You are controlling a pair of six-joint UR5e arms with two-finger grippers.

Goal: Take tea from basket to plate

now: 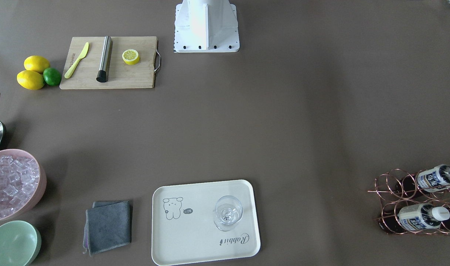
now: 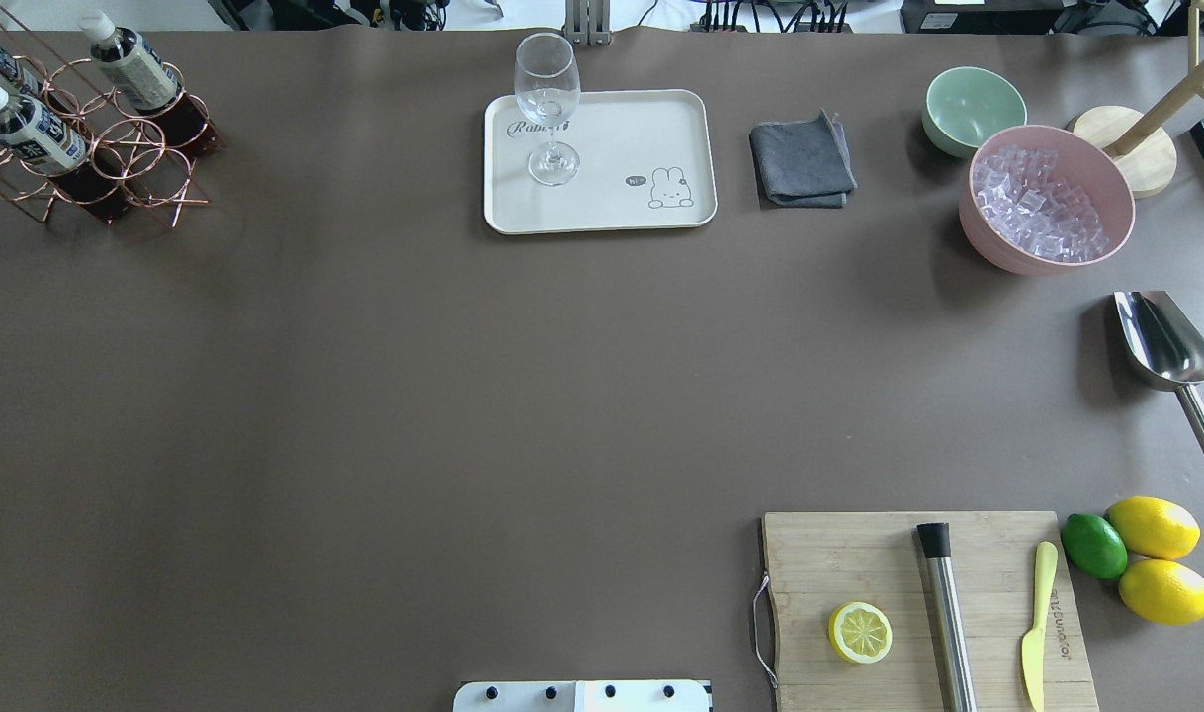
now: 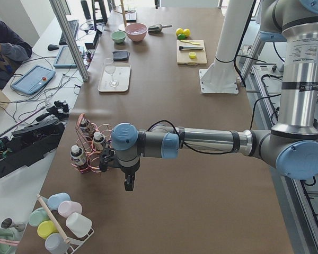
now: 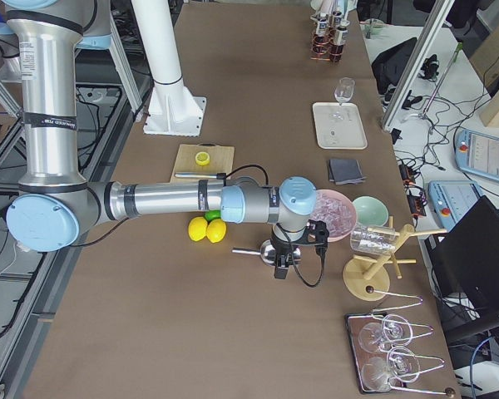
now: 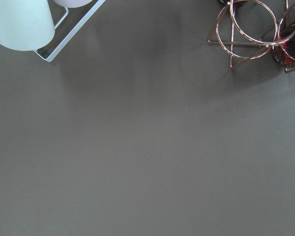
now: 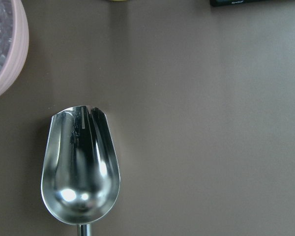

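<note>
Staging left hand (image 3: pixel 128 185) near basket (image 1: pixel 396 186) to reach racked tea (image 1: pixel 419 217) for plate (image 1: pixel 195 240); can't tell if spread.

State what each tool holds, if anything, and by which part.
Nothing seen held: the left tool and the right tool both hang bare.

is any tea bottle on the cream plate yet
No, the plate holds only a stemmed glass, while the tea bottles sit in the basket.

A pink bowl (image 2: pixel 997 252) of ice (image 2: pixel 1042 203) and a green bowl (image 2: pixel 970 107) sit near the table's (image 2: pixel 464 396) far right corner.
</note>
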